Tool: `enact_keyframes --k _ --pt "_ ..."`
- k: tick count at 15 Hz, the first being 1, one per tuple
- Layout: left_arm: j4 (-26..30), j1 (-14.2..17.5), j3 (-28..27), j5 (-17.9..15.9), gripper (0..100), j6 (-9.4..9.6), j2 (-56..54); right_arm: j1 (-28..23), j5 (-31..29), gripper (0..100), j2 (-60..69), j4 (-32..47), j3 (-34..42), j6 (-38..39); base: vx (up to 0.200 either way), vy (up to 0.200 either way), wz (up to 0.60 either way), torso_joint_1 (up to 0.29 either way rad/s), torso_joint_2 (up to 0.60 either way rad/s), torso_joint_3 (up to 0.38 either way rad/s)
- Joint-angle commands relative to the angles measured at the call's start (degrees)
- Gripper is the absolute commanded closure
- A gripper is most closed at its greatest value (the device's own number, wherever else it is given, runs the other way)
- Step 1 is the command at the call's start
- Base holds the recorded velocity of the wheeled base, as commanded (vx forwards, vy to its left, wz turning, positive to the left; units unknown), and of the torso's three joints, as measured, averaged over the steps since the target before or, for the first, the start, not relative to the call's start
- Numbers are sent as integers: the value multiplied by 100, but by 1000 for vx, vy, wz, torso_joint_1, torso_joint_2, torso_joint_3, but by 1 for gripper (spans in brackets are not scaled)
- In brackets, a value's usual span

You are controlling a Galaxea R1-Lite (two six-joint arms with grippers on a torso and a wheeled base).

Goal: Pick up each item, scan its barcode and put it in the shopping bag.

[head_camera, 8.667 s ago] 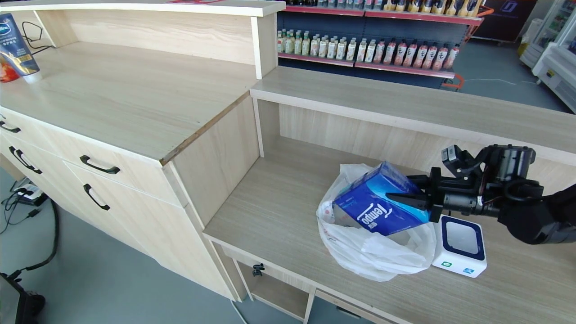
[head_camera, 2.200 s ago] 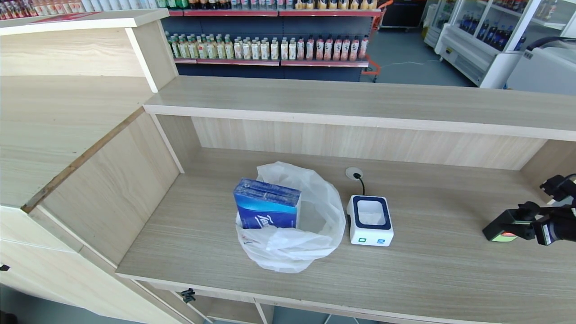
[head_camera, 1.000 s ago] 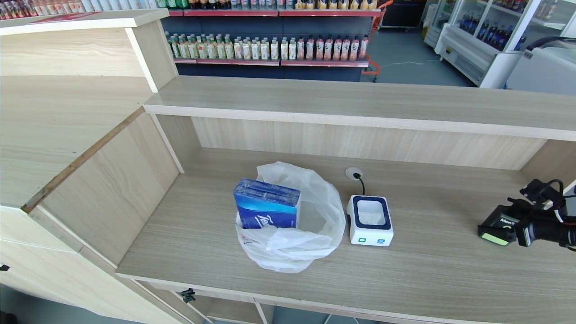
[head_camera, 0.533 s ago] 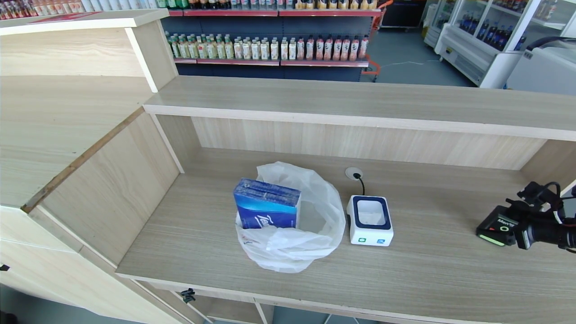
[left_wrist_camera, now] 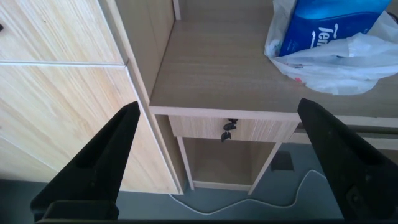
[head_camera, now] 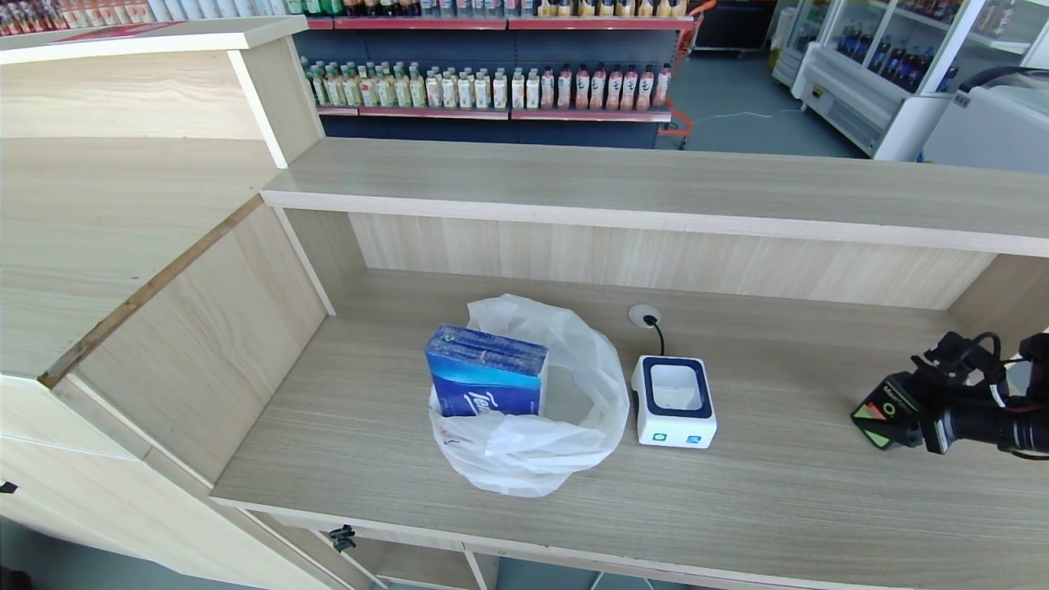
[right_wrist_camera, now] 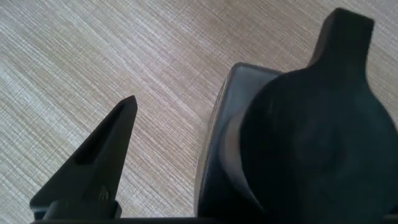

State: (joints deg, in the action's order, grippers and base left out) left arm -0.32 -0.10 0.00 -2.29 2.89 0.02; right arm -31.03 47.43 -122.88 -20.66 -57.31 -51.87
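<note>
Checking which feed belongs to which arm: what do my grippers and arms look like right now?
Both grippers are matte black. The left gripper has two long fingers tapering to points. The right gripper carries looped black cables at its wrist.

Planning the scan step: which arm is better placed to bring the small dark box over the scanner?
Right. The right end effector is closing on the small dark box, right of the scanner. The left end effector is open, low before the counter.

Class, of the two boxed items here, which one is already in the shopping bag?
The blue pack, standing in the white bag beside the scanner. The small dark box is by the right gripper on the counter.
</note>
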Motion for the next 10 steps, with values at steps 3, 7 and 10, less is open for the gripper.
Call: enact_keyframes --k 3,7,10 --pt "-3 1 0 1 0 1 -2 35 3 100 -25 -8 -8 2 0 0 0 0 0 0" --pt "-3 1 0 1 0 1 -2 35 12 100 -34 -34 -17 2 0 0 0 0 0 0" --pt "-3 1 0 1 0 1 -2 53 12 100 -34 -52 -44 -25 0 0 0 0 0 0"
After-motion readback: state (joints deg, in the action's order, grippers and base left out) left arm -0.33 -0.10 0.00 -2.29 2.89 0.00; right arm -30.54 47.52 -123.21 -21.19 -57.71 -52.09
